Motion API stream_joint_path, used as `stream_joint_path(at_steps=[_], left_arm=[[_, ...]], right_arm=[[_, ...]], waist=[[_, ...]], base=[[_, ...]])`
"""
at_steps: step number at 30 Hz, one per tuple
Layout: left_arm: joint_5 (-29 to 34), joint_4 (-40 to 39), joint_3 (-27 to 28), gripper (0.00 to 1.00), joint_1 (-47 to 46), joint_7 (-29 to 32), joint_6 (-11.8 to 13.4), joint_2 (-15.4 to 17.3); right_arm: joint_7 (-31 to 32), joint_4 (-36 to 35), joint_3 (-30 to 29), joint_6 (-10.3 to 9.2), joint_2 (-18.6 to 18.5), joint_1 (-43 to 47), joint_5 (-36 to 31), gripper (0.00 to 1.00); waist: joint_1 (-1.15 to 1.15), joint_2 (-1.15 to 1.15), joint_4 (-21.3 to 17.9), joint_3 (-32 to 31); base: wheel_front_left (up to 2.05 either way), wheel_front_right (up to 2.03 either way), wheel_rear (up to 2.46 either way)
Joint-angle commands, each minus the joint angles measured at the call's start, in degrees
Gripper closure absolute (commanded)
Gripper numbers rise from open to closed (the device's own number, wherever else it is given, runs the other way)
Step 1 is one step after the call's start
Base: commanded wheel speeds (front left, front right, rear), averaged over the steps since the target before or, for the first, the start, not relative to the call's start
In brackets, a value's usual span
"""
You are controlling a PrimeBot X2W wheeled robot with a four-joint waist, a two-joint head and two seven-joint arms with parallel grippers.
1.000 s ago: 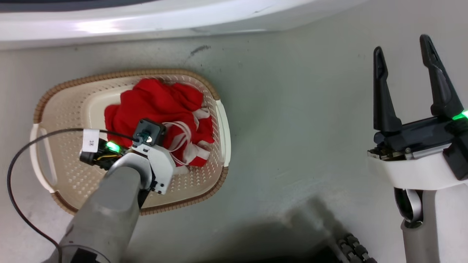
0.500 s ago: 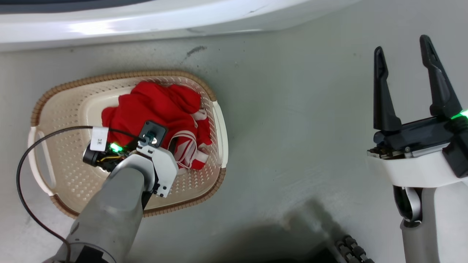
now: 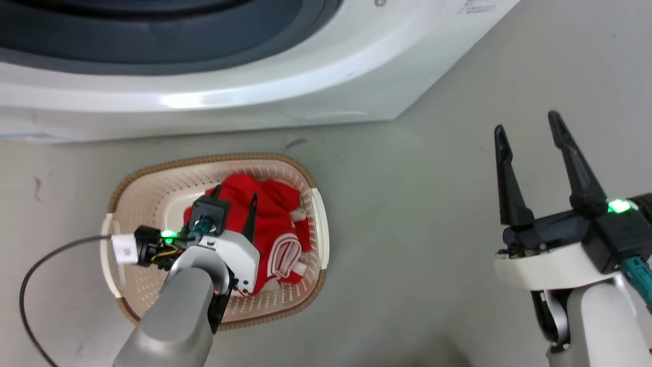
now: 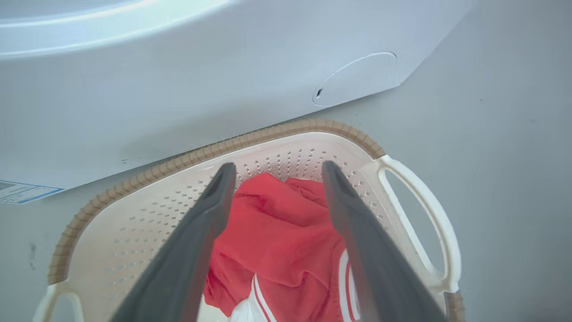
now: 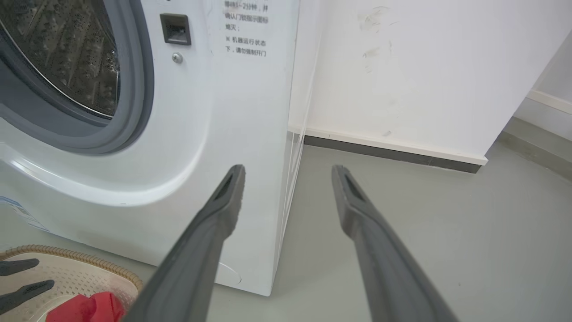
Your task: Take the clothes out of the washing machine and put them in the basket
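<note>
Left hand: fingers apart, holding nothing, just above the clothes.
Right hand: fingers apart, empty, at 3 o'clock in the head view.
Clothes: in the basket, piled toward its 3 o'clock wall.
Risk, snag: loose white trim could catch a finger on lift-out and drag fabric over the rim.
Risk, remainder: the washer drum is partly hidden, so a garment could be missed.

Upper centre of the right wrist view: a printed Chinese notice on the washing machine front, its last lines reading "※ 机器运行状态下,请勿强制开门". A blue-edged sticker low on the machine and a white cable tag are too small to read.
</note>
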Motion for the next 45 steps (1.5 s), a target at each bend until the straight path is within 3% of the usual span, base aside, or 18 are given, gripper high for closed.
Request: stream_joint_path(at_steps=[1, 15, 26, 33, 45], left_arm=[[0.3, -1.1, 0.5, 0.0, 1.5, -0.1, 0.4, 0.0], [4.7, -26.4, 13.7, 0.0, 17.9, -0.1, 3.8, -2.7], [8.9, -42.0, 20.9, 0.0, 28.8, -0.1, 3.2, -6.4], [10.6, -45.7, 22.6, 0.0, 33.5, -0.1, 2.9, -7.0], [11.6, -45.6, 23.3, 0.0, 39.3, -0.1, 3.0, -7.4]], right_arm=[[-0.1, 0.3, 0.1, -0.04, 0.0, 0.7, -0.1, 0.0], [-0.1, 2.5, -1.0, -0.04, 0.0, 8.1, -0.2, 0.0], [-0.1, 3.5, -1.8, -0.04, 0.0, 13.3, 0.7, 0.0], [-0.1, 4.2, -2.1, -0.04, 0.0, 15.9, 1.5, 0.0], [-0.1, 4.8, -2.3, -0.04, 0.0, 20.0, 2.1, 0.0]], waist=[[0.0, 0.0, 0.9, -3.6], [0.0, 0.0, 3.3, -17.2], [0.0, 0.0, 4.9, -25.1], [0.0, 0.0, 5.3, -29.0], [0.0, 0.0, 5.3, -33.5]], base=[[0.0, 0.0, 0.0], [0.0, 0.0, 0.0], [0.0, 0.0, 0.0], [0.0, 0.0, 0.0], [0.0, 0.0, 0.0]])
